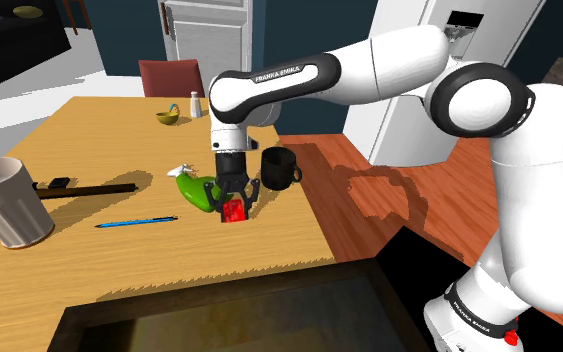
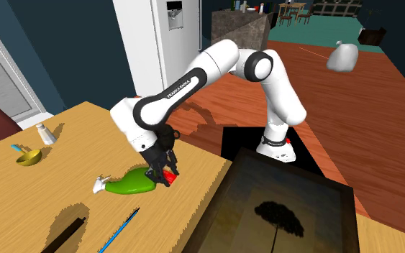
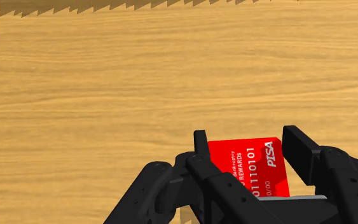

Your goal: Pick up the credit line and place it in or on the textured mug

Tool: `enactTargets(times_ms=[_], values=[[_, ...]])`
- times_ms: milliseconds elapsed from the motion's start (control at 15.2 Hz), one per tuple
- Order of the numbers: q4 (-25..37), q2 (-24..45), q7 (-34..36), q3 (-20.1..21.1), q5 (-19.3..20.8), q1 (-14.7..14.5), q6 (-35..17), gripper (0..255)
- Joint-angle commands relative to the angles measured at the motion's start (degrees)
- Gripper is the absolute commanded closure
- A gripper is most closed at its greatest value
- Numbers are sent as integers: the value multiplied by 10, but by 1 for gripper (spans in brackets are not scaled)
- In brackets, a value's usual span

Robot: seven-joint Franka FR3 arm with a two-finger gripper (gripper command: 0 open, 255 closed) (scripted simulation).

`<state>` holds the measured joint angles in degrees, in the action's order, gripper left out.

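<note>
My jaws are squeezed onto the red credit card (image 3: 250,167) right down at the wooden table (image 1: 99,130), so I think the grab is done, and next I must lift it up and carry it over to the black mug (image 1: 281,168) close by.

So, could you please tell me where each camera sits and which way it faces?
Shoulder view: beside and behind the robot, looking down across the wooden table; the white arm and gripper show.
Second exterior view: across the table, facing back at the robot; the whole arm shows.
Wrist view: on the hand, looking down at the tabletop; both fingers clasp the red card.
Shared: both exterior views show the green bottle and card.
</note>
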<state>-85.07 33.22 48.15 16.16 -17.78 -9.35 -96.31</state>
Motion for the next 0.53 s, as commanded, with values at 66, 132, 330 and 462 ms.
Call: enactTargets(times_ms=[66,132,330,462], values=[[12,-7,7,1,-1,0,17,255],[16,-9,9,2,-1,1,23,255],[27,-16,15,3,-2,2,41,255],[36,-20,19,4,-3,2,53,255]])
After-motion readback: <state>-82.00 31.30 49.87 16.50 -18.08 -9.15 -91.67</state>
